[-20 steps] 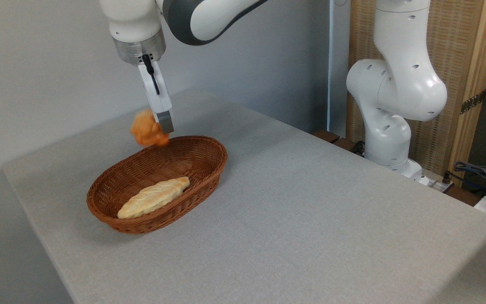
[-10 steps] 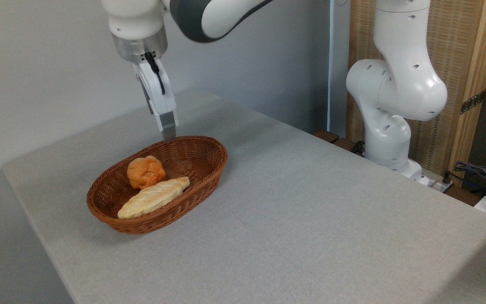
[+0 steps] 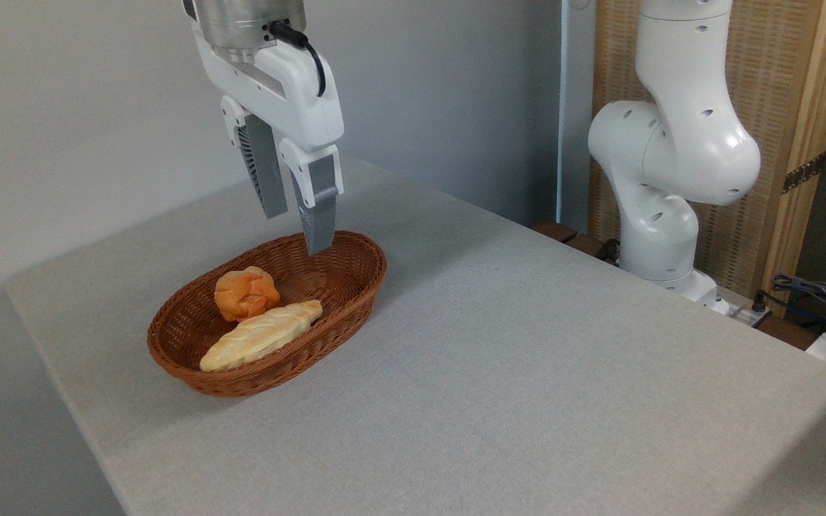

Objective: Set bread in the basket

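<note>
The bread (image 3: 246, 293), a small lumpy bun with an orange-gold crust, lies inside the basket (image 3: 345, 287), toward its far left part, resting against the upper side of a long pale braided loaf (image 3: 262, 335) that stretches along the basket's near side; the basket is oval, brown wicker, and stands on the grey table (image 3: 528, 358) toward its left end; the gripper (image 3: 297, 231) hangs above the basket's far rim, clear of the bun, its two grey fingers pointing down with a plain gap between them and nothing held, so the claw is released; the nearer fingertip shows in front of the basket's inner back wall, though whether it touches the weave I cannot tell; the white arm's base (image 3: 664, 215) stands at the table's far right edge, before a wooden screen (image 3: 786, 107).
</note>
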